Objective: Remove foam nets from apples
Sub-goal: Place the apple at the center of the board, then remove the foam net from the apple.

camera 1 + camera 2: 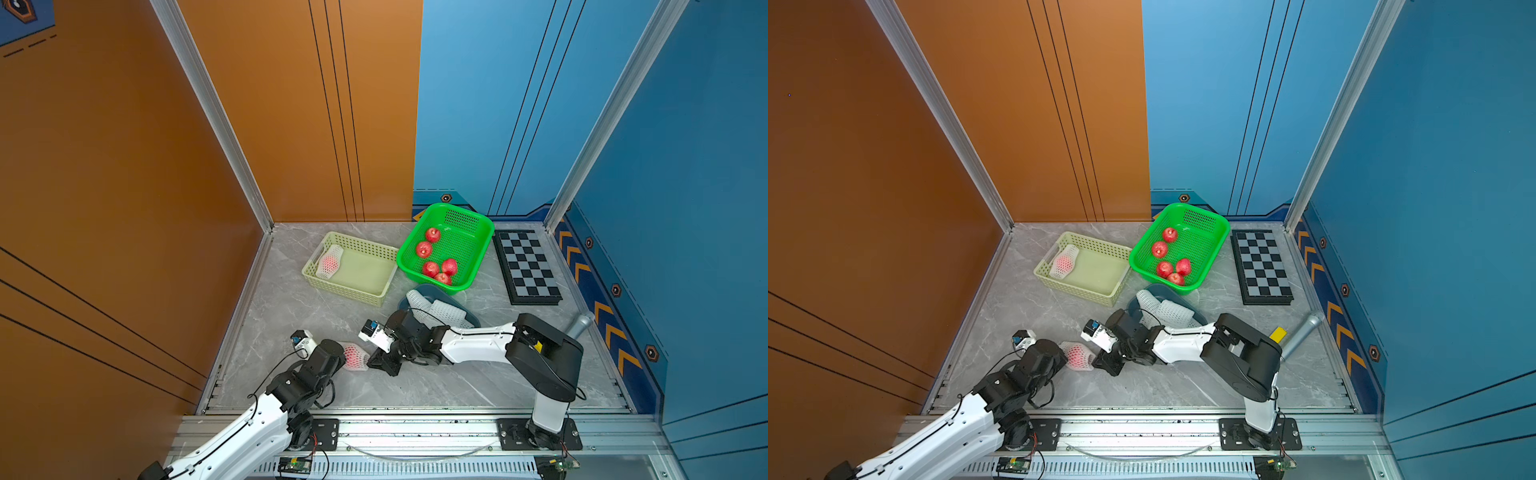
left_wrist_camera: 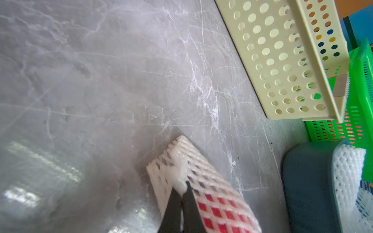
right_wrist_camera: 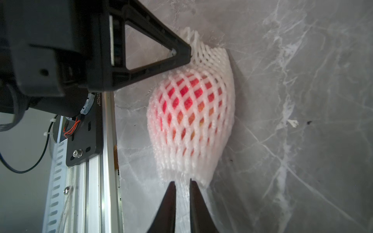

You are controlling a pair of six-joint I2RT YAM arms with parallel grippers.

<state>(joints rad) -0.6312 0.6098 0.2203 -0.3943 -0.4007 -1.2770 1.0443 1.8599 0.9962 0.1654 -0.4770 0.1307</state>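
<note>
Left gripper tight on one foam net [image 3: 222,66] end, right gripper opening at the other; apple [image 3: 184,91] half-hidden inside.

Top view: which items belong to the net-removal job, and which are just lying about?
Job: netted apple between left gripper and right gripper; second netted apple in the yellow basket; five bare apples in the green basket; shed foam nets in the grey tub.
Lying about: chessboard; grey cylinder.

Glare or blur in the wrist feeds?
Left wrist: bright glare patches on the table, foam net soft beside the left pincer. Right wrist: apple fairly sharp through the mesh, net's edge smeared at the right pincer.
</note>
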